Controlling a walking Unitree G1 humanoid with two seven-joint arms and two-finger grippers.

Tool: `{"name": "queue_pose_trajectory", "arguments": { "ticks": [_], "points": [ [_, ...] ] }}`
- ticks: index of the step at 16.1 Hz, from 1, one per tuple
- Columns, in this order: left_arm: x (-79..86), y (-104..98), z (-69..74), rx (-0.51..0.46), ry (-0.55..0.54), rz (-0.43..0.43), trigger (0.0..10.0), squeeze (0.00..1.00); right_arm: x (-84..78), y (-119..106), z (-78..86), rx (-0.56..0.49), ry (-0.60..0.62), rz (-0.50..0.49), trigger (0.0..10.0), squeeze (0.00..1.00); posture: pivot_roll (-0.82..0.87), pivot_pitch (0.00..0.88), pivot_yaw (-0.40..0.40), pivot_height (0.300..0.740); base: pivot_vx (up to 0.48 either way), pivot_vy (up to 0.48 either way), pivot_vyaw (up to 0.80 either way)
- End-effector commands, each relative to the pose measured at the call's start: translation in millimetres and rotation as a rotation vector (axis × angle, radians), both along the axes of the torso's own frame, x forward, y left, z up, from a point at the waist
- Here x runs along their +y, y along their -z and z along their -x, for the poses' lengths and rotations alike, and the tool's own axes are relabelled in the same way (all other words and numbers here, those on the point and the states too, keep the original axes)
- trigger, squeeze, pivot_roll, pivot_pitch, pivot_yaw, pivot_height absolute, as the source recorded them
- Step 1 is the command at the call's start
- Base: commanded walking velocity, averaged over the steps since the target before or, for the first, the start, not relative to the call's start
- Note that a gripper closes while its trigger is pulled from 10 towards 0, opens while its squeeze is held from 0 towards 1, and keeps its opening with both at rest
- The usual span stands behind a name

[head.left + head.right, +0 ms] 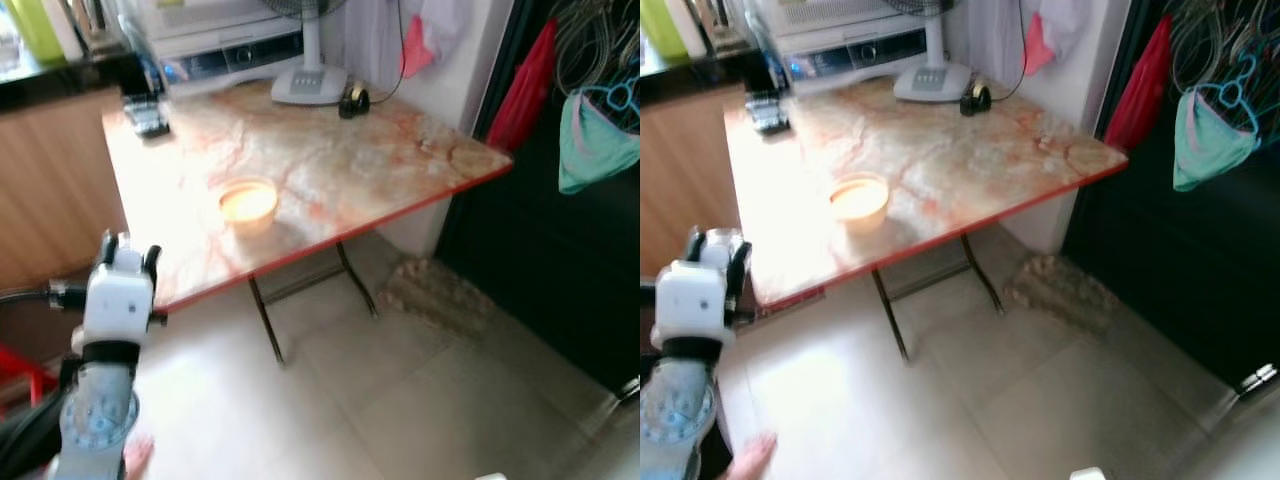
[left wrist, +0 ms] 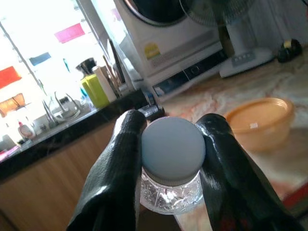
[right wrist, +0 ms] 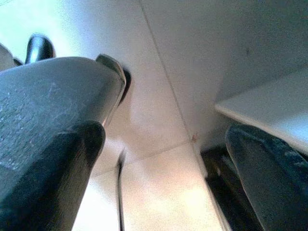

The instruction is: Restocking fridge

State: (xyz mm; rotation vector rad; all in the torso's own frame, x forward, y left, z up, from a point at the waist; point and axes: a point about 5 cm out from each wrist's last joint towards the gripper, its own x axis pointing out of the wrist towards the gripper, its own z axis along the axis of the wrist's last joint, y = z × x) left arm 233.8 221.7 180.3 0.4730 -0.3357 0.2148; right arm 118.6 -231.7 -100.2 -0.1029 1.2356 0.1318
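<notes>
fingers (image 2: pixel 115 173) of the left gripper (image 2: pixel 173 163) are clamped on either side of a small clear glass jar with a round pale grey lid (image 2: pixel 173 149), so that's the thing being restocked and it's in hand, held up off the near corner of the marble-pattern bench with the red edge (image 1: pixel 330 150). the right gripper (image 3: pixel 163 159) hangs low over the pale tiled floor (image 3: pixel 168 57) with its fingers spread wide, nothing between them.

further out on the bench sits a shallow orange plastic bowl (image 1: pixel 247 203), and a white fan base (image 1: pixel 308 84) at the far side. no fridge is visible yet, so i'd guess this is the carry leg. the grip looks to be up by the lid, so keep the squeeze firm, keep the jar steady, and swing wide of the bench corner when turning.
</notes>
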Motion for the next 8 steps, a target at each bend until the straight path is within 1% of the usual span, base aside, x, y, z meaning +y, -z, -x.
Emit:
{"name": "queue_pose_trajectory", "arguments": {
  "ticks": [1, 2, 4, 5, 7, 8],
  "points": [
    [-0.1, 0.7, -1.1, 0.021, 0.014, -0.012, 10.0, 0.00, 0.7, 1.9, 5.9, 0.018, 0.011, -0.004, 10.0, 0.00, 0.05, 0.069, -0.015, 0.740, 0.000, 0.000, 0.00],
    [-1.6, 4.5, -2.6, 0.049, 0.028, -0.009, 10.0, 0.00, 0.5, 2.1, 6.5, 0.023, 0.010, -0.001, 10.0, 0.00, 0.05, 0.069, -0.013, 0.740, 0.000, 0.000, 0.00],
    [-1.2, 12.7, -4.5, 0.100, 0.033, -0.004, 10.0, 0.00, 0.6, 2.6, 8.0, 0.031, 0.019, -0.001, 10.0, 0.00, 0.05, 0.069, -0.011, 0.740, 0.000, 0.000, -0.80],
    [-4.9, 18.6, -5.1, 0.136, 0.071, 0.004, 10.0, 0.00, 0.6, 2.8, 8.7, 0.033, 0.015, 0.001, 10.0, 0.00, 0.05, 0.070, -0.010, 0.740, 0.000, 0.000, -0.80],
    [-8.7, 22.5, -5.2, 0.160, 0.103, 0.006, 10.0, 0.00, 0.8, 3.1, 9.4, 0.033, 0.015, 0.000, 10.0, 0.00, 0.05, 0.069, -0.008, 0.740, 0.000, 0.000, -0.80],
    [-9.8, 30.2, -4.8, 0.196, 0.117, 0.019, 10.0, 0.00, 1.1, 3.4, 10.5, 0.035, 0.015, 0.001, 10.0, 0.00, 0.05, 0.066, -0.004, 0.740, 0.000, 0.000, -0.80]
  ]
}}
